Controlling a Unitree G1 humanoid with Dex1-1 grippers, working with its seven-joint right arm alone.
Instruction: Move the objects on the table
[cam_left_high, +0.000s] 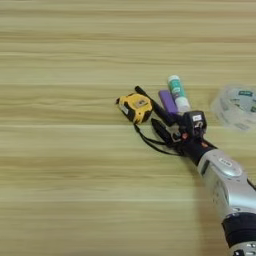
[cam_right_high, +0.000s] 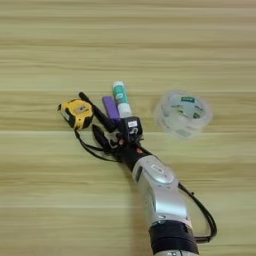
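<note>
Four small things cluster on the streaky wood table: slim black pen, boxy yellow tape measure, purple block, cylindrical glue stick; the claw's fingers are apart.

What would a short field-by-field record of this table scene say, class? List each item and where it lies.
surface: wooden table
tape measure: yellow, leftmost of the cluster, black strap trailing toward the gripper
pen: black, lying diagonally between tape measure and purple block
purple block: beside the glue stick
glue stick: white, green label
clear round container: right of the cluster, apart
gripper: at the pen's near end
</note>
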